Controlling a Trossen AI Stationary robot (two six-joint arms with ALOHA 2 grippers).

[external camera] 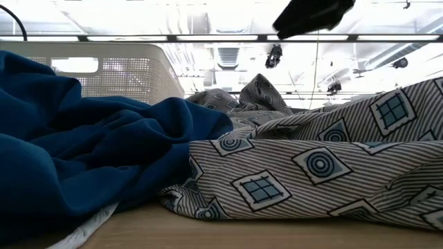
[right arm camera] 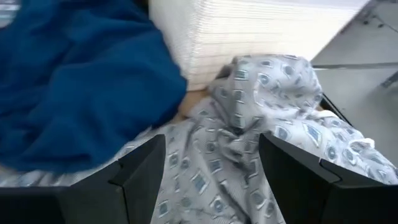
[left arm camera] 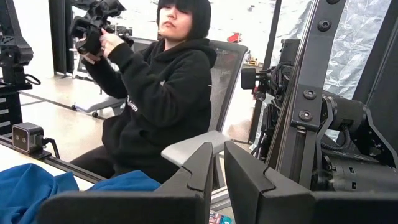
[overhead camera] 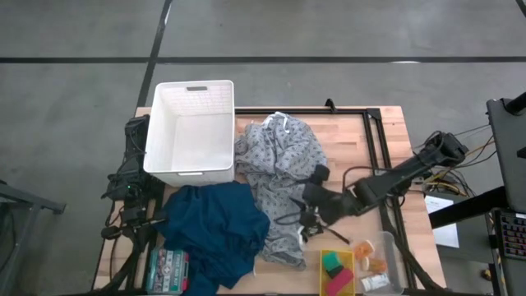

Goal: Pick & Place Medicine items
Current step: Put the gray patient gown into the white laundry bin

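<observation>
1. From above: my right gripper hangs over the grey patterned cloth in the middle of the table, arm reaching in from the right edge. My left arm waits folded at the left edge, beside the white basket that stands at the far left corner. A blue cloth lies crumpled toward the near left, with a flat green-and-white box at the near edge just beside it.
2. Still from above: the medicine items sit in a clear tray at the near right corner, a few tiny orange pieces and a small white carton at its near end. Green and pink blocks lie just left of the tray.
3. Low view: the blue cloth and the patterned cloth fill the table top, the basket behind them. A dark part of my arm shows overhead.
4. Left wrist view: my left fingers stand nearly together, a narrow gap between them, nothing held. Beyond the table a person sits in a chair, holding up a dark device.
5. Right wrist view: my right fingers are spread wide and empty above the patterned cloth, with the blue cloth and the basket wall beyond.
</observation>
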